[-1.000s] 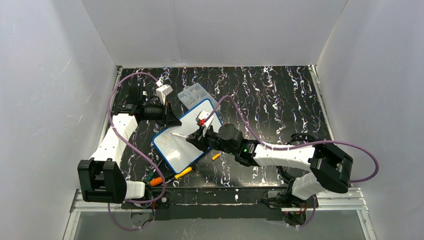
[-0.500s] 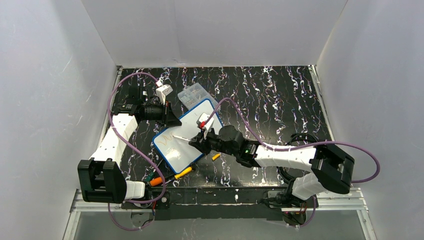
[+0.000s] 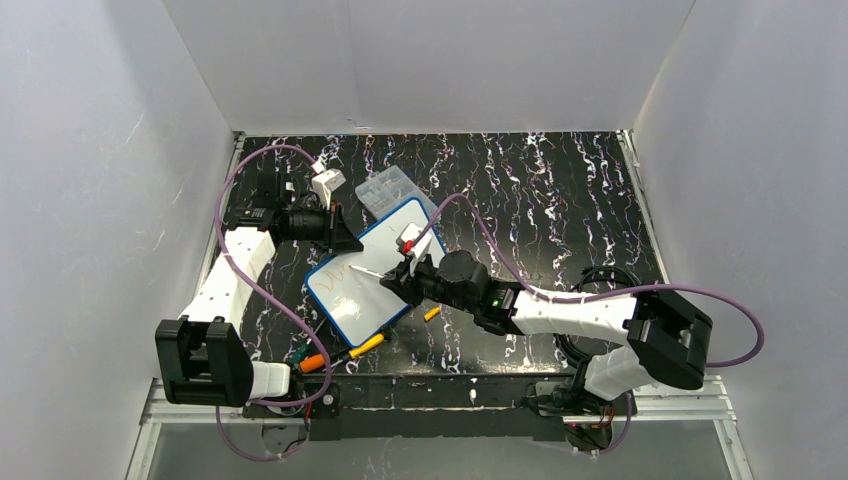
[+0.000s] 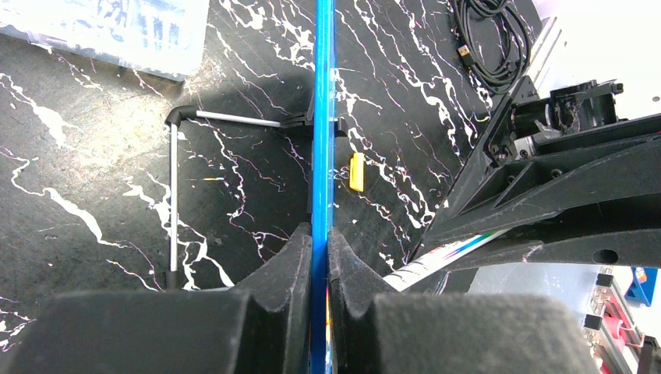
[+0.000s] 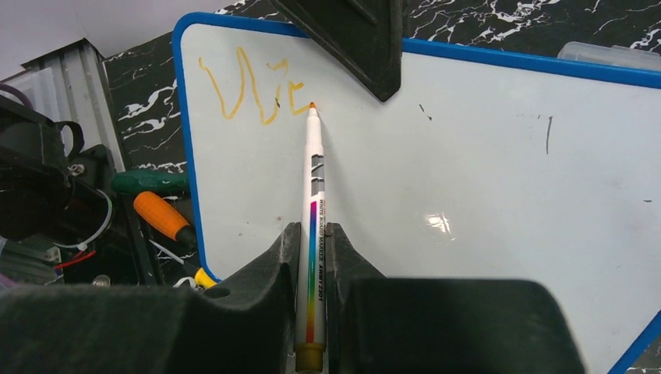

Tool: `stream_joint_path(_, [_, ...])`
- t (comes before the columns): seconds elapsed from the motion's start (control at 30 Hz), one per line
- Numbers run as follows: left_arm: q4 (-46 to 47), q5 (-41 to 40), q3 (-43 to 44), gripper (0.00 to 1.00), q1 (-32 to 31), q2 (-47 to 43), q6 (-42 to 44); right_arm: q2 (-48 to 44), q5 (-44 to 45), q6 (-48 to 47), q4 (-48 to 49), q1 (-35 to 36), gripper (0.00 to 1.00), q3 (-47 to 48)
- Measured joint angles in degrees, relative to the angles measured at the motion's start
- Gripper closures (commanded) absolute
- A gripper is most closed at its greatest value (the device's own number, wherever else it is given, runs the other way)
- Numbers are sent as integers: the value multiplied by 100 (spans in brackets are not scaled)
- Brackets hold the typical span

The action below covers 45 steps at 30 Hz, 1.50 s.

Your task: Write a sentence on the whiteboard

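Writing the sentence (image 5: pixel 249 82), first letters upper left: right gripper (image 5: pixel 312 230) pinches the marker (image 5: pixel 313 171), left gripper (image 4: pixel 319 234) clamps the whiteboard (image 5: pixel 483 179); next, probably steady strokes rightward.

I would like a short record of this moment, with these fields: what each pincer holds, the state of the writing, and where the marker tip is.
left pincer: shut on the blue edge of the whiteboard
right pincer: shut on the marker
writing: a few orange strokes near one corner of the board, sentence not finished
marker tip: at the end of the last stroke, on or just above the board
nearby: clear box, orange-handled tool
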Motion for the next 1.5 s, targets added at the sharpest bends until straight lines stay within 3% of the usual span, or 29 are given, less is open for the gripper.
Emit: stream_joint_path(1.5, [0,7,0,100,0,0,0,98,109,175,170,37,99,-116])
